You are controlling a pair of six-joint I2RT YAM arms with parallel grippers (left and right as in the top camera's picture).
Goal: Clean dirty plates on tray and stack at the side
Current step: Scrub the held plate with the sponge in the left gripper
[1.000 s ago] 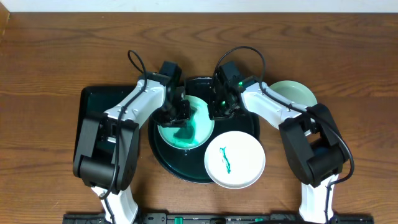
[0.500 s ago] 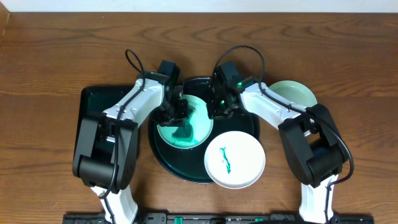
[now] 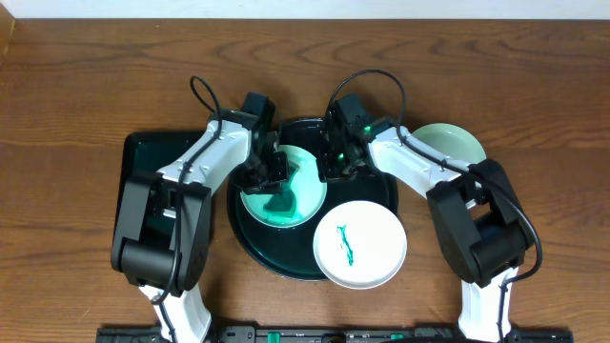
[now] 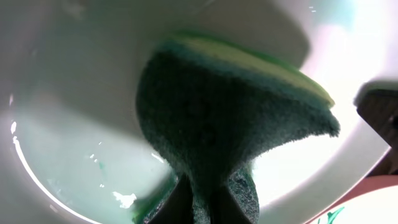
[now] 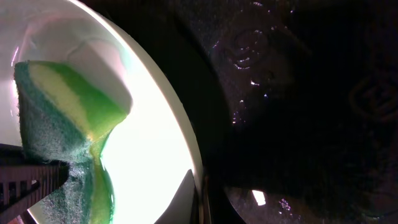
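A white plate [image 3: 300,191] with a teal tint lies on the large round black tray [image 3: 259,246]. My left gripper [image 3: 273,175] is shut on a green sponge [image 3: 279,203] and presses it onto this plate. In the left wrist view the sponge [image 4: 230,118] covers the plate [image 4: 68,124] above the fingers [image 4: 205,208]. My right gripper [image 3: 334,164] is shut on the plate's right rim; the right wrist view shows the rim [image 5: 177,130] between the fingers [image 5: 200,196]. A second plate [image 3: 360,243] with a teal scribble overhangs the tray's front right. A third plate [image 3: 450,143] lies on the table at right.
A smaller rectangular black tray [image 3: 143,152] sits left of the round tray, partly under my left arm. Both arms cross over the round tray's back half. The wooden table [image 3: 76,76] extends behind and to both sides.
My left gripper and sponge have shifted very slightly on the plate. The right gripper and the other plates have not moved.
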